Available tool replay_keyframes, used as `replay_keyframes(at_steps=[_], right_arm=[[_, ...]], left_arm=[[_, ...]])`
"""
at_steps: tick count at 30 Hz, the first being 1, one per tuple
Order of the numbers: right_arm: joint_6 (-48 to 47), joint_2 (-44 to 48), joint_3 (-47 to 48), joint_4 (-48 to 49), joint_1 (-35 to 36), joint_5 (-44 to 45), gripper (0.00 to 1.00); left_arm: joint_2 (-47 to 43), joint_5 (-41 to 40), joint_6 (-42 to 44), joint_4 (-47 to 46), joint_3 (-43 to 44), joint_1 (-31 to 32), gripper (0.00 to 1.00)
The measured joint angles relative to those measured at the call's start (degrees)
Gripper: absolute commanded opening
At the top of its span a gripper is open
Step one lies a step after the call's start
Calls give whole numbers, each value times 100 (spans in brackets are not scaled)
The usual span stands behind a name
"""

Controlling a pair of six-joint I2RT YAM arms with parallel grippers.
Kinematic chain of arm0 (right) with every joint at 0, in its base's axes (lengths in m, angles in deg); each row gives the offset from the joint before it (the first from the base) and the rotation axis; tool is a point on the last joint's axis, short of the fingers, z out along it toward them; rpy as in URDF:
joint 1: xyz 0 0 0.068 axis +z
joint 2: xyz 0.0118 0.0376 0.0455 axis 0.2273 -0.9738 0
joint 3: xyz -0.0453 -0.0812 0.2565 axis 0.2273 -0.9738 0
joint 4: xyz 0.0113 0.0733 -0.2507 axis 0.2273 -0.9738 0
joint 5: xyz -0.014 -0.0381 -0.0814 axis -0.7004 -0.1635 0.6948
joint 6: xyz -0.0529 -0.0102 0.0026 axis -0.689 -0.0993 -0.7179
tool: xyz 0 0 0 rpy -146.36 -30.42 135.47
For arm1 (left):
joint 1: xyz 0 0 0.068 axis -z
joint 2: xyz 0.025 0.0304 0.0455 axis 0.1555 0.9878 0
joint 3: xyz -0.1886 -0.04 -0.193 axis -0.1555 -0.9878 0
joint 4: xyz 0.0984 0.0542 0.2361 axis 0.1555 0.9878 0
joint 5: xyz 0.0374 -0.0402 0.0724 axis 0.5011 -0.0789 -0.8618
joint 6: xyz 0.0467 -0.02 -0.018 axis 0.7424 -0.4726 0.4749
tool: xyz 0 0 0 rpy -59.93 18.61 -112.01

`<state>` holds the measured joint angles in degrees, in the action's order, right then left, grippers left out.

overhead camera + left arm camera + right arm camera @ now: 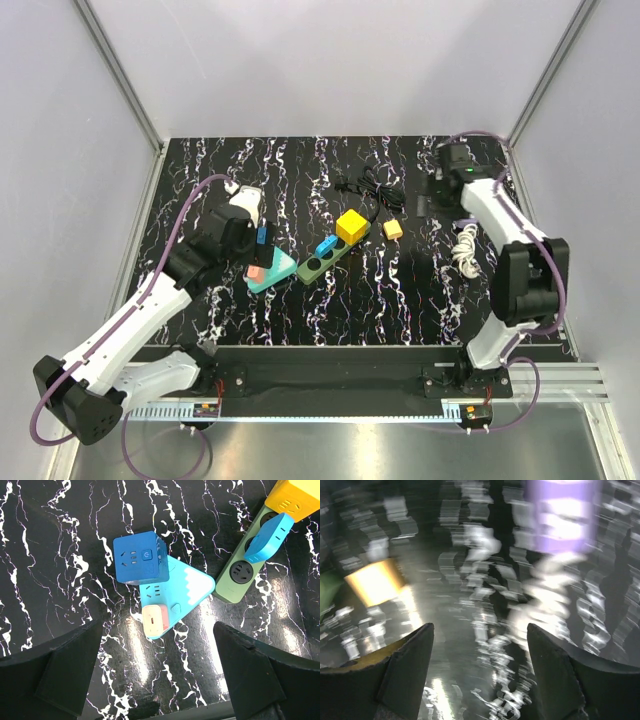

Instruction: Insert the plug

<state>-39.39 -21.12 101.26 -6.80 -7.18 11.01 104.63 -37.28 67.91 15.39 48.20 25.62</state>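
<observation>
Left gripper (157, 647) jaws wide, holding nothing, hovering over the teal triangular socket block (192, 587). This carries a blue cube adapter (140, 557) and a pink adapter (155, 619).

Green power strip (322, 263) lies just right of the block, with a blue plug (326, 246) and a yellow cube (351, 226) on it.

Black cord with plug (372, 192) lies far centre, left of the right gripper (440, 195) and apart from it.

Right wrist view is blurred: fingers (405, 672) apart, nothing between them. White cord coil (466, 250) lies near the right arm.
</observation>
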Motion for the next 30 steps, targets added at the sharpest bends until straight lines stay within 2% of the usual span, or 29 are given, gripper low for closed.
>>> replay_keyframes(at_steps=[5, 10, 13, 19, 24, 26, 28, 29, 30], right_arm=[[-83, -507, -164, 649, 636, -570, 82], [-68, -542, -1226, 2022, 890, -756, 84], [-7, -557, -1539, 2306, 968, -695, 82], [76, -610, -1528, 2835, 981, -719, 79], [149, -1095, -1143, 2835, 981, -870, 72], [157, -1314, -933, 2798, 984, -876, 65], [153, -1375, -835, 2798, 988, -881, 51], [151, -1379, -833, 2789, 992, -887, 34], [111, -1379, -833, 2771, 997, -876, 26]], left_arm=[[-2, -2, 7, -4, 0, 0, 96], [-2, -2, 7, -4, 0, 2, 95], [-4, -2, 7, -2, 0, 4, 95], [-2, -2, 7, -2, 0, 4, 94], [-4, 0, 4, -2, 0, 4, 93], [-2, 0, 4, -2, 0, 4, 93], [-2, 2, 2, -2, 0, 4, 91], [-4, 9, 2, -4, 0, 4, 91], [-4, 26, -11, -4, 0, 4, 90]])
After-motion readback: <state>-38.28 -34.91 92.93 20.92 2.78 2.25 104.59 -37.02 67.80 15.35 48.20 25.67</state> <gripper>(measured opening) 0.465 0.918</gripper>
